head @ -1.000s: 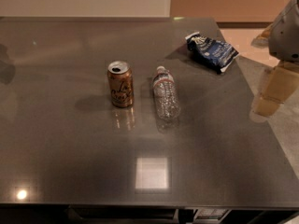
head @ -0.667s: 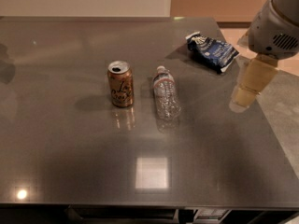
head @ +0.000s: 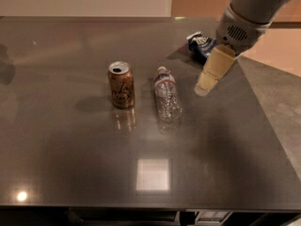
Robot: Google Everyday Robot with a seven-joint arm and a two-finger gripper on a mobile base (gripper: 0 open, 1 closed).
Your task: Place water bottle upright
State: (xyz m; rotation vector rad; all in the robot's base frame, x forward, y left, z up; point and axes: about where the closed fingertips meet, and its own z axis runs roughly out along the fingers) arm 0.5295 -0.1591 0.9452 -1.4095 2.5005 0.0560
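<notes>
The water bottle [head: 167, 94] is clear and ribbed with a white cap and a thin dark-red band. It lies on its side near the middle of the grey table [head: 70, 149], cap pointing away from me. My gripper [head: 207, 83] hangs from the arm at the upper right, above the table, to the right of the bottle and apart from it. It holds nothing that I can see.
An orange-brown soda can [head: 121, 84] stands upright just left of the bottle. A blue and white crumpled bag [head: 201, 44] lies at the back right, partly behind the arm. The table's right edge runs diagonally under the arm.
The arm and gripper have moved left and inward from the right edge of view, toward the bottle. The bottle and can have not moved.
</notes>
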